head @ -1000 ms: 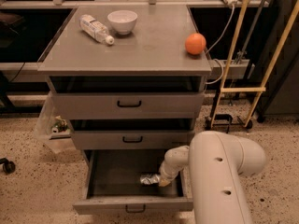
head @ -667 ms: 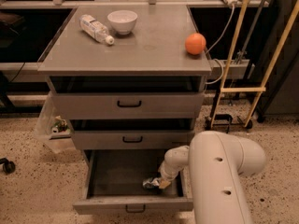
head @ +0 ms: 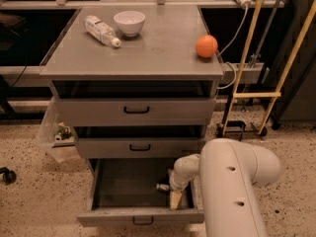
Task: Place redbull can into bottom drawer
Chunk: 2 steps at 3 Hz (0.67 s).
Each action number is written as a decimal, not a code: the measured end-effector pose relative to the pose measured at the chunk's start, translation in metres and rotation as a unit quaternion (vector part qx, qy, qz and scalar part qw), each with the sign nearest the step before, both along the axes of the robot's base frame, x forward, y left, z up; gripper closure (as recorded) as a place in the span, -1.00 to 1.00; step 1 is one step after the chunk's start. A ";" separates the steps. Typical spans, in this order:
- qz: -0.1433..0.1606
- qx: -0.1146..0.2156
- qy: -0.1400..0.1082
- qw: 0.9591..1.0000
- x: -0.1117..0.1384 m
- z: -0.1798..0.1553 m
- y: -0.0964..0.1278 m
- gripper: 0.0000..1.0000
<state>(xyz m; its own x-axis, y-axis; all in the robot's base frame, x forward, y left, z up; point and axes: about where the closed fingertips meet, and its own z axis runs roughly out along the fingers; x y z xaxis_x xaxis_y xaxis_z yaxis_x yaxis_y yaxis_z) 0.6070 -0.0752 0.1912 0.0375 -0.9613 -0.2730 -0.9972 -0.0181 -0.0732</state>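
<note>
At 6 o'clock in the view, the bottom drawer (head: 140, 216) of a grey cabinet (head: 133, 58) stands pulled open. Inside, toward its 3 o'clock side, the can (head: 163, 187) lies sideways close against the gripper (head: 175, 200), which reaches down from a white arm (head: 232, 181) (whether it grasps the can, I cannot tell). On top sit a bottle (head: 101, 30), a bowl (head: 129, 22) and an orange ball (head: 206, 46).

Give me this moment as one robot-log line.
gripper: inside open bottom drawer, right side | redbull can: in drawer, at gripper | cabinet top: plastic bottle, bowl, orange ball
</note>
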 end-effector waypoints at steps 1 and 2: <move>-0.002 -0.005 -0.014 1.000 -0.008 0.015 0.000 -1.00; -0.026 -0.010 -0.090 0.996 0.011 0.084 -0.029 -1.00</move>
<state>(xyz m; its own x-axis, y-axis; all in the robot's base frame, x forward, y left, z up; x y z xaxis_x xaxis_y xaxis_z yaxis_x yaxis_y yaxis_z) 0.6182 -0.1043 0.2751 0.0331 -0.9686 -0.2465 -0.9676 0.0306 -0.2505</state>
